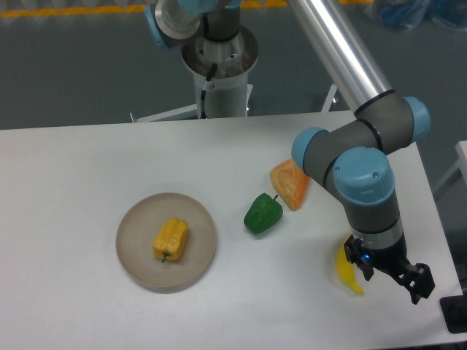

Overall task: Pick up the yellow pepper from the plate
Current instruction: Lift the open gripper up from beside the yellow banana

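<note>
Nearest the camera, at the table's right front edge, the gripper (394,275) hangs well above the table off the grey and blue arm (361,157), its dark fingers pointing down just beside a yellow banana (347,271). From this angle I cannot tell whether the fingers are apart or closed; nothing is visibly held between them. Beneath everything lies the white table (87,168). On its left half sits the plate (135,222), and the yellow pepper (171,239) lies on its side in the middle of it, well apart from the gripper. Between plate and arm stand an orange wedge-shaped piece (290,184) and, just beside it, a green pepper (263,214).
</note>
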`<state>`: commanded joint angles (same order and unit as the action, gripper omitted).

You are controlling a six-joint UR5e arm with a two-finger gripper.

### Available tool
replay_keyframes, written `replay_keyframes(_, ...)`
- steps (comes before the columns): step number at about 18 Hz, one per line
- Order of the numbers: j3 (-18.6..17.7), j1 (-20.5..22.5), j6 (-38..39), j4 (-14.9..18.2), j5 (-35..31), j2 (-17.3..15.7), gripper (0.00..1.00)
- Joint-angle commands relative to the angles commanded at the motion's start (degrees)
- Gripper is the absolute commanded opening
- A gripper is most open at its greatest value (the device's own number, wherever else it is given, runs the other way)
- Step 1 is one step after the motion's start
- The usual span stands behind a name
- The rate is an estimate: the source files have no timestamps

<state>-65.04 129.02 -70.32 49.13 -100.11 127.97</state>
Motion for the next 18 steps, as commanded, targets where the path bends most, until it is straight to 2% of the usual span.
replay_keyframes(8,-0.88,-0.44,0.79,-0.09,-0.18,-0.52,1.0)
replay_keyframes(11,-2.1,-1.4,4.21,0.09,-0.53,-1.49,1.0)
replay_keyframes(13,-4.3,-1.5,7.2,0.09,-0.35,-3.33,1.0)
replay_keyframes(18,-11.77,-4.12,22.03,0.61,2.37,-11.76,1.0)
